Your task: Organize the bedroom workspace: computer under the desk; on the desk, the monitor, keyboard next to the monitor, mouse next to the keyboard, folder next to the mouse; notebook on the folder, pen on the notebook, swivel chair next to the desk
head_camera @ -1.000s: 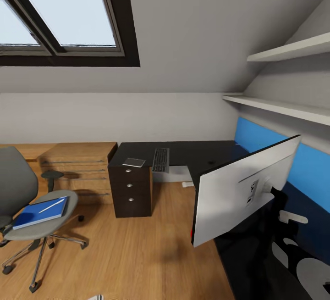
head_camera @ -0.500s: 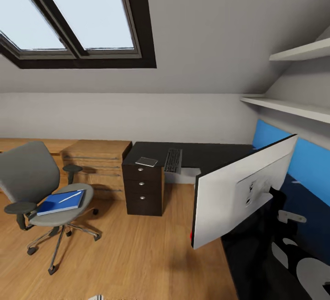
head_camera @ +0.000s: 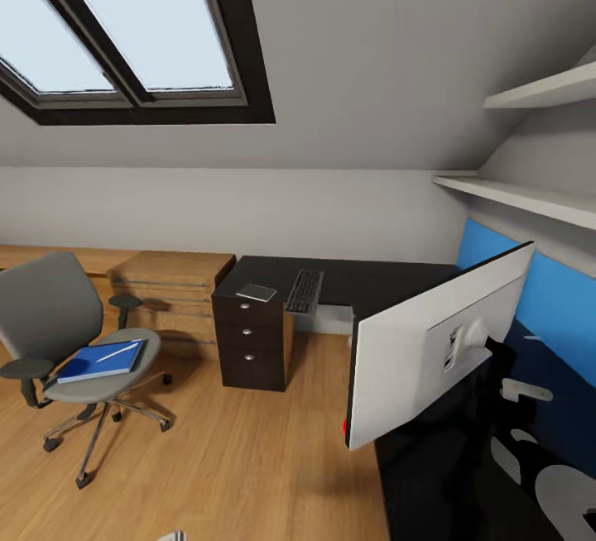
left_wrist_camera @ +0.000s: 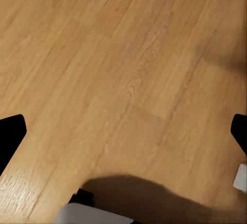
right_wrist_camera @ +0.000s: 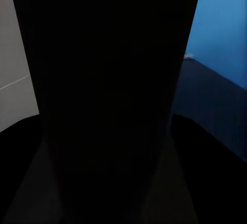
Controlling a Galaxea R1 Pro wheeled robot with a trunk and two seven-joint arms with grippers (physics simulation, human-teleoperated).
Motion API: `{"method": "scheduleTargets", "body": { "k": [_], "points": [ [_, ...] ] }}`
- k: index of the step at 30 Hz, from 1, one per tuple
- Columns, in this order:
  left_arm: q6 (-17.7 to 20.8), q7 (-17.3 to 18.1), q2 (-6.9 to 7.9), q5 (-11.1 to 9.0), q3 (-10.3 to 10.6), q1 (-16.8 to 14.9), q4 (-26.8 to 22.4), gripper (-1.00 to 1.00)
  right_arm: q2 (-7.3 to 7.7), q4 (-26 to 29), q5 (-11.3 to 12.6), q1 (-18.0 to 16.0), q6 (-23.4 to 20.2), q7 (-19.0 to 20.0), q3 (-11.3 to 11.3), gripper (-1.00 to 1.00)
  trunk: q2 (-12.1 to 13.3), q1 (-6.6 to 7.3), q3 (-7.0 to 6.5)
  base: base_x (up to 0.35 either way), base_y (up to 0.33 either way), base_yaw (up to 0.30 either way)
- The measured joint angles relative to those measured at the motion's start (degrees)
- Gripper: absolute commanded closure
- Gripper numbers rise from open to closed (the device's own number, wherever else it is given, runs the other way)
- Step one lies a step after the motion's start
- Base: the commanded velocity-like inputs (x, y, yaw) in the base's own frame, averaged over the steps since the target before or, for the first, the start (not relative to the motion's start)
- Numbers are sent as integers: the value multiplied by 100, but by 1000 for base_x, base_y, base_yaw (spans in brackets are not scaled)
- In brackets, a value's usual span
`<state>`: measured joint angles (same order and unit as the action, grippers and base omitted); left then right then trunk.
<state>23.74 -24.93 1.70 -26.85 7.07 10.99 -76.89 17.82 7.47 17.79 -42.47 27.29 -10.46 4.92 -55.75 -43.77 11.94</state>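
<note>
The monitor (head_camera: 414, 359) hangs tilted over the near end of the black desk (head_camera: 372, 276), its pale back toward me. My right gripper (right_wrist_camera: 105, 106) is shut on its dark stand, with the white back on one side. A keyboard (head_camera: 305, 290) and the thin notebook (head_camera: 256, 292) lie on the desk's far part, above the drawer unit (head_camera: 252, 342). The swivel chair (head_camera: 50, 309) stands apart at the left, with the blue folder (head_camera: 99, 363) on its seat and the white pen (head_camera: 118, 351) on the folder. My left gripper (left_wrist_camera: 123, 134) is open over bare floor. Mouse and computer are out of view.
A low light-wood cabinet (head_camera: 174, 276) runs along the back wall between chair and desk. A blue panel (head_camera: 546, 293) and two white shelves (head_camera: 530, 193) line the right wall. The sloped ceiling holds a skylight (head_camera: 124, 28). Wood floor (head_camera: 232, 458) lies between chair and desk.
The whole picture has shifted, so the camera moved: chair and desk slid right, then slightly left. The monitor kept its place in the picture, travelling with me.
</note>
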Motion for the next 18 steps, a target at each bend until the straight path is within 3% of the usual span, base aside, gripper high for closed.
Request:
{"method": "scheduleTargets", "body": {
  "k": [5,18],
  "points": [
    [-26,-7,2,-1,-9,0,28,-100,-2,-4,3,1,-1,2,-4,100,0,-1,0,106,-190,0],
    [-35,-11,5,17,6,1,285,-100,-8,1,-3,1,-4,9,0,100,0,0,0,39,-10,0]
  ]
}}
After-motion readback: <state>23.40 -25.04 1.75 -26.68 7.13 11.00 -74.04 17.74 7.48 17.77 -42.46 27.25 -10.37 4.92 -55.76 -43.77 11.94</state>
